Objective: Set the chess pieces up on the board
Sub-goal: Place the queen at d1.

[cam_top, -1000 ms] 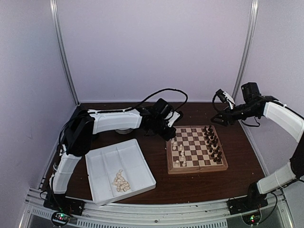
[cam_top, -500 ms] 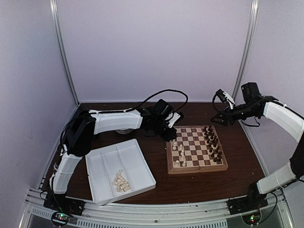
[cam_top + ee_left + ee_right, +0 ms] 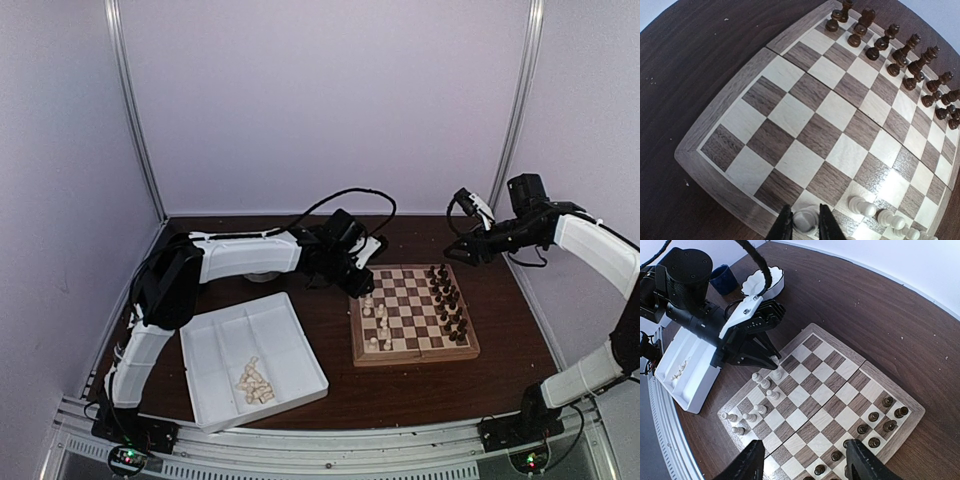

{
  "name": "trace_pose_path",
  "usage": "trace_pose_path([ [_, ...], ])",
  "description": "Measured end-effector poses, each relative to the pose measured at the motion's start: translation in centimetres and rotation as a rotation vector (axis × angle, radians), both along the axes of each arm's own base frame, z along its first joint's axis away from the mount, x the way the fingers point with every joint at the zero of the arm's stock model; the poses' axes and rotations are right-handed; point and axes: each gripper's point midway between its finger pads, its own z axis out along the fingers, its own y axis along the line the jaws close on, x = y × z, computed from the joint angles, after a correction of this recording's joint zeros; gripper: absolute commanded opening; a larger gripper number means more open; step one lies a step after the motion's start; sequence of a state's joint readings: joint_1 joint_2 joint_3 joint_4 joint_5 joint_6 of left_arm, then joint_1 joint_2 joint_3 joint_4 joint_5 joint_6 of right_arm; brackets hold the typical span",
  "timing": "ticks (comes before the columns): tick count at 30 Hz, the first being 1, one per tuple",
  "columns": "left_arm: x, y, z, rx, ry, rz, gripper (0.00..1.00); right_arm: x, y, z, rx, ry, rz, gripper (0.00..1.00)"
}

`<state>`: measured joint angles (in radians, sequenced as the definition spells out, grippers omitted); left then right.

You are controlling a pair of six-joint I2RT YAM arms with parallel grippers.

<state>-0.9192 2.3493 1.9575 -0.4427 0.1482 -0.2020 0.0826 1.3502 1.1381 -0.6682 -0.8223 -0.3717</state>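
At the far-left corner of the square wooden chessboard [image 3: 415, 330] with tan and brown checks, the left gripper [image 3: 805, 229] points down. Its fingers [image 3: 785, 227] are opening around a small cream wooden chessman [image 3: 806, 220], which stands on a light square in the board's left edge row. The left arm rises from its base at the near-left corner of the dark brown wooden desk [image 3: 330, 385]. Its white forearm lies level across the far side, with the wrist tipped down to the board.

The right arm arches up along the desk's right edge and reaches left. The right gripper [image 3: 807, 465] hangs high over the board's far-right corner with its jaws wide apart and nothing between them.

Other cream chessmen [image 3: 762, 390] stand scattered near the board's left edge. The dark brown-black chessmen [image 3: 447, 300] fill two rows along its right edge. The board lies right of centre. A white divided plastic tray [image 3: 290, 345] near the near-left corner holds a heap of loose cream pieces [image 3: 253, 382].
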Motion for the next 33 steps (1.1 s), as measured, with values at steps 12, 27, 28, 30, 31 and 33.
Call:
trace_pose_path([
  [12,-0.1,-0.03,-0.01,-0.004,0.008,0.001,0.28,0.08,0.01,-0.24,-0.001,0.007,0.0,0.6],
  [27,-0.13,-0.01,-0.04,-0.003,0.012,0.003,0.31,0.08,0.01,-0.24,-0.001,0.007,0.0,0.6],
  [28,-0.15,-0.02,-0.04,-0.004,0.013,0.002,0.32,0.07,0.01,-0.23,0.0,0.007,0.0,0.6],
  [30,-0.24,-0.06,-0.04,-0.006,0.017,-0.001,0.34,0.07,0.01,-0.23,0.0,0.007,0.0,0.6],
  [31,-0.28,-0.09,-0.03,-0.008,0.019,-0.002,0.35,0.07,0.01,-0.23,0.0,0.007,0.0,0.6],
  [33,-0.34,-0.14,0.0,-0.011,0.023,-0.004,0.36,0.08,0.01,-0.24,-0.001,0.007,0.0,0.6],
])
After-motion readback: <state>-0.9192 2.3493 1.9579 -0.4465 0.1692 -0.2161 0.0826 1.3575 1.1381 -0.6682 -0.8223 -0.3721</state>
